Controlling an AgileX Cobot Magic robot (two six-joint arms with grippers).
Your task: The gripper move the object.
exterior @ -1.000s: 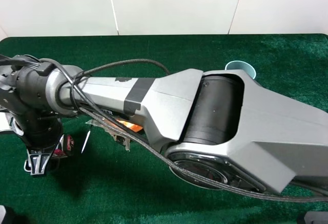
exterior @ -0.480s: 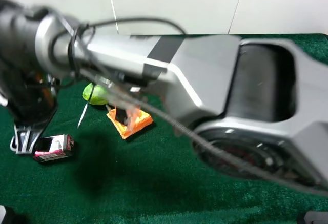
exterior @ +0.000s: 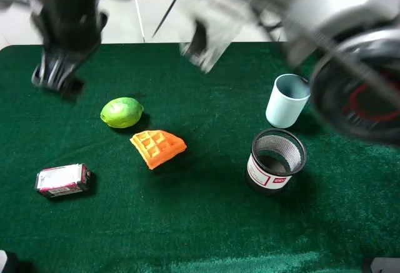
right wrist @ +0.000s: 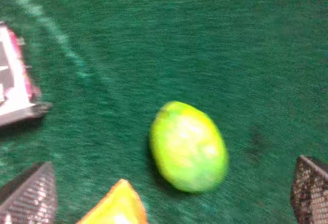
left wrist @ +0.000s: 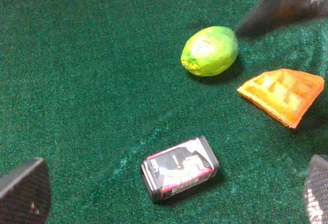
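Note:
The object, a small black and dark red box (exterior: pixel 62 180) with white label panels, lies flat on the green mat at the front left; it also shows in the left wrist view (left wrist: pixel 179 168) and at the edge of the right wrist view (right wrist: pixel 13 80). My right gripper (exterior: pixel 57 76) reaches across to the far left, blurred and raised well above the mat, away from the box. Its fingers (right wrist: pixel 31 193) stand wide apart and empty. My left gripper (left wrist: pixel 174 183) hovers high over the box, its fingers (left wrist: pixel 25 193) open and empty.
A lime (exterior: pixel 122 112) and an orange waffle wedge (exterior: pixel 157 148) lie right of the box. A black mesh cup (exterior: pixel 276 160) and a pale blue cup (exterior: pixel 287 101) stand at the right. The right arm (exterior: pixel 337 29) spans the back of the view.
My right gripper was down at the box, then stood open beside it, and has now risen and swung toward the back left. The box stays on the mat.

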